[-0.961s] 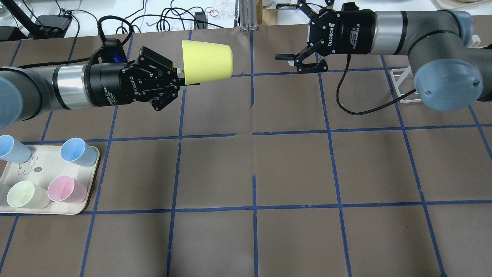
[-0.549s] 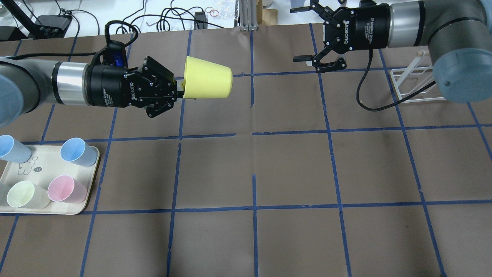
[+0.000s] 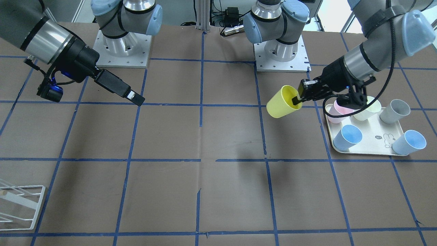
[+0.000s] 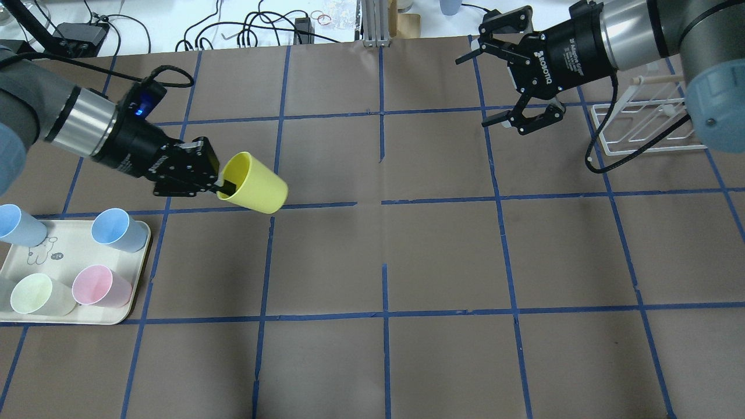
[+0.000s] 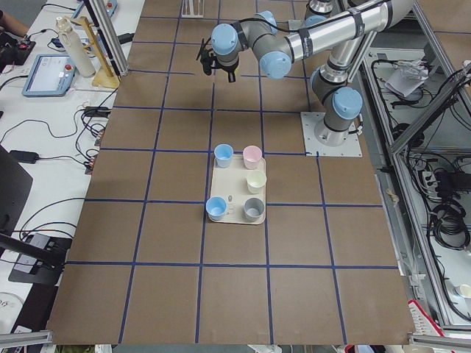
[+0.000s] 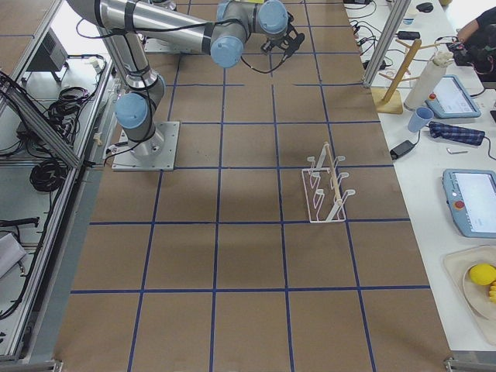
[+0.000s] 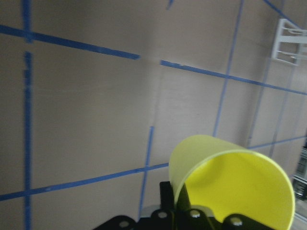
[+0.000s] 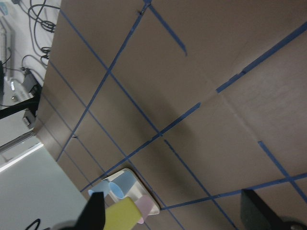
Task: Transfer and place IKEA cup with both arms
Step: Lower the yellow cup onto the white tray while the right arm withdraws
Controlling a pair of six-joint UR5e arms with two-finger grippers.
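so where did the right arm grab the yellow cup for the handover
Probably the outer wall near the closed base of the yellow cup, coming from the robot's right. The left end effector pinches the rim, so the narrower base end sticks out free toward the table's middle.

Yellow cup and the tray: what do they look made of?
The yellow cup: likely plastic, matte; thin uniform wall, saturated even colour, no glare. The tray: probably plastic or melamine, cream, smooth, rounded raised rim, printed rabbit drawing.

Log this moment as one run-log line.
left end effector: shut on IKEA cup rim, cup tilted in air | right end effector: open, empty, far from cup | handover: done, right to left
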